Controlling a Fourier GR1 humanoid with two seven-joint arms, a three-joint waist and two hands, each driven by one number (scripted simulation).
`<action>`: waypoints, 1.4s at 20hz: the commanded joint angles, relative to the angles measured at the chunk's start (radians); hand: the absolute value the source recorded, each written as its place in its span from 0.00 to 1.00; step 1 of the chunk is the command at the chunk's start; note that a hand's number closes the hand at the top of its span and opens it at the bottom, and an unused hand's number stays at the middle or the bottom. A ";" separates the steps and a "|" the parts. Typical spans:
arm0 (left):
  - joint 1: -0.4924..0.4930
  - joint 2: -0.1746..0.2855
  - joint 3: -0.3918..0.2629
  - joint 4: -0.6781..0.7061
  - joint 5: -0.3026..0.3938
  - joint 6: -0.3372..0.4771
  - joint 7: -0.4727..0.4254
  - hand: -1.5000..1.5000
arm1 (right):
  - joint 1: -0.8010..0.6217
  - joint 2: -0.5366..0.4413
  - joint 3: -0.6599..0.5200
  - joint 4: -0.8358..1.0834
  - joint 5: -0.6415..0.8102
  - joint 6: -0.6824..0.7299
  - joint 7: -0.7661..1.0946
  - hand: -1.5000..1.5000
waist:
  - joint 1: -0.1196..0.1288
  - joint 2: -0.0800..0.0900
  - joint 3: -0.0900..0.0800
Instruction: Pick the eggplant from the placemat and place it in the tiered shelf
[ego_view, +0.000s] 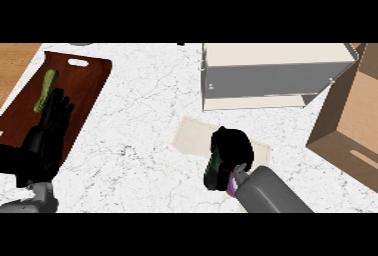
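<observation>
**A:** While the left robot hand (46, 135) lies open with straight fingers at the left edge, what sits around it?

**B:** It rests over a dark brown wooden cutting board (85, 95), with a slim green vegetable (46, 90) just beyond its fingertips. Neither is part of the task, and that hand looks to be resting.

**A:** And to its right?

**B:** Across the white marbled tabletop (140, 150), the right robot hand (225, 157) is curled round the purple eggplant (232, 186). Only one end of it shows, below the palm beside the wrist. The hand is over the middle of the pale beige rectangular placemat (193, 135). I cannot tell whether the eggplant is lifted off it.

**A:** So which step is this?

**B:** I judge the grasp made and the carry not yet done. The grey and cream tiered shelf (277, 75) stands beyond the right robot hand and a little to its right, well apart. A brown open box (347, 125) lies further right.

**A:** Next move?

**B:** Raise the eggplant clear, bring it forward over a tier, and release it without striking the shelf's edge.
</observation>
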 joint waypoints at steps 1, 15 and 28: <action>-0.032 -0.042 -0.035 0.016 -0.053 0.043 0.004 0.50 | 0.131 -0.016 0.050 -0.219 0.073 -0.048 0.086 1.00 | -0.008 0.011 0.005; -0.031 -0.028 0.005 0.004 -0.025 0.016 0.035 0.50 | 0.101 0.089 -0.099 -0.842 0.132 -0.065 0.360 1.00 | -0.016 0.007 0.005; -0.037 -0.025 0.029 -0.004 -0.029 -0.018 0.012 0.50 | -0.088 0.025 -0.438 -0.877 0.148 0.135 0.365 1.00 | 0.008 0.015 0.006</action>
